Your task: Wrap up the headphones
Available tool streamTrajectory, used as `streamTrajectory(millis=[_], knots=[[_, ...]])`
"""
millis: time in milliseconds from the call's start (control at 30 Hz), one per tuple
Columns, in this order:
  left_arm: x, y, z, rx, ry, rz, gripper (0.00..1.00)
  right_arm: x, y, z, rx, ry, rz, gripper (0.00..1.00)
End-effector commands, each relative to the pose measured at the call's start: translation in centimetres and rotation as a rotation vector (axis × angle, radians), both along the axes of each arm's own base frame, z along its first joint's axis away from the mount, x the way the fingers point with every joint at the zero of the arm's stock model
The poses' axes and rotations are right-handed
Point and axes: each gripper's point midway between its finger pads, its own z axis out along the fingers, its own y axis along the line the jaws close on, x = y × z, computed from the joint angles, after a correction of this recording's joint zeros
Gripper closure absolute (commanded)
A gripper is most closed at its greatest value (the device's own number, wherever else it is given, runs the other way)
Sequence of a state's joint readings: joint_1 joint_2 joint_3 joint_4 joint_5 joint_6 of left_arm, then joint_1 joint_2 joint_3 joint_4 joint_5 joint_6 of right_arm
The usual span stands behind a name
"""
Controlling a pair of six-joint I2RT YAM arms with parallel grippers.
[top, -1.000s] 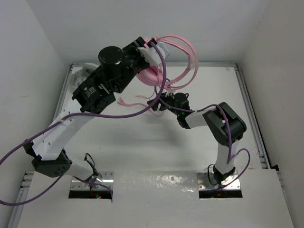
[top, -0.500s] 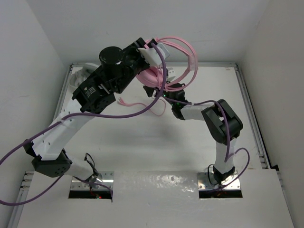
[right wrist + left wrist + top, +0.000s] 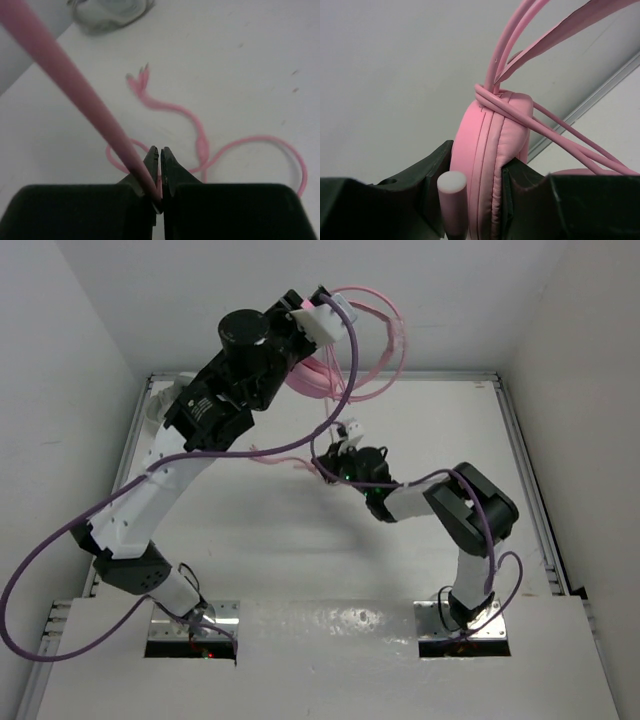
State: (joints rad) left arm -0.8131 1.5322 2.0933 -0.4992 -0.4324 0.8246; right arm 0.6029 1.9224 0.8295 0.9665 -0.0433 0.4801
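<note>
Pink headphones [image 3: 492, 130], cable-wound, sit clamped in left gripper [image 3: 477, 172] while right gripper [image 3: 160, 167] pinches the cable [image 3: 75, 82].

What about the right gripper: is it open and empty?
No. In the right wrist view the right gripper is shut, pinching the pink cable between its fingertips.

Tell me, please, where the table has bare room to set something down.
Bare table lies far right, between the right arm and the right rail, and near centre, between the arm bases. Far centre-left is crowded: the left gripper holds the headphones, and their cable trails.
</note>
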Motion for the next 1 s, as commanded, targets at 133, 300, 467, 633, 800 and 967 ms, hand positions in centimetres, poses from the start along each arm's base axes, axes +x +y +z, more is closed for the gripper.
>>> streamTrajectory(millis=[133,300,467,633,800,967], knots=[[5.0,5.0,1.3,-0.076,-0.055,0.208,1.00,-12.8,0.7,3.8,-0.051,-0.180,0.206,1.00],[9.5,7.4,-3.1,0.041,-0.001,0.301,1.00,-19.7,0.9,3.2,-0.219,-0.214,0.352,1.00],[11.6,7.2,-7.8,0.310,-0.046,0.326,1.00,-23.1,-0.4,5.5,-0.344,-0.250,0.383,1.00],[10.2,5.5,-14.1,0.579,-0.046,0.219,1.00,-21.4,-3.6,13.3,-0.415,-0.379,0.241,1.00],[4.7,2.6,-19.7,0.672,0.013,-0.002,1.00,-17.6,-10.9,22.2,-0.607,-0.562,-0.124,1.00],[-2.3,-0.9,-24.7,0.807,-0.040,-0.283,1.00,-14.3,-15.9,26.4,-0.740,-0.634,-0.344,1.00]])
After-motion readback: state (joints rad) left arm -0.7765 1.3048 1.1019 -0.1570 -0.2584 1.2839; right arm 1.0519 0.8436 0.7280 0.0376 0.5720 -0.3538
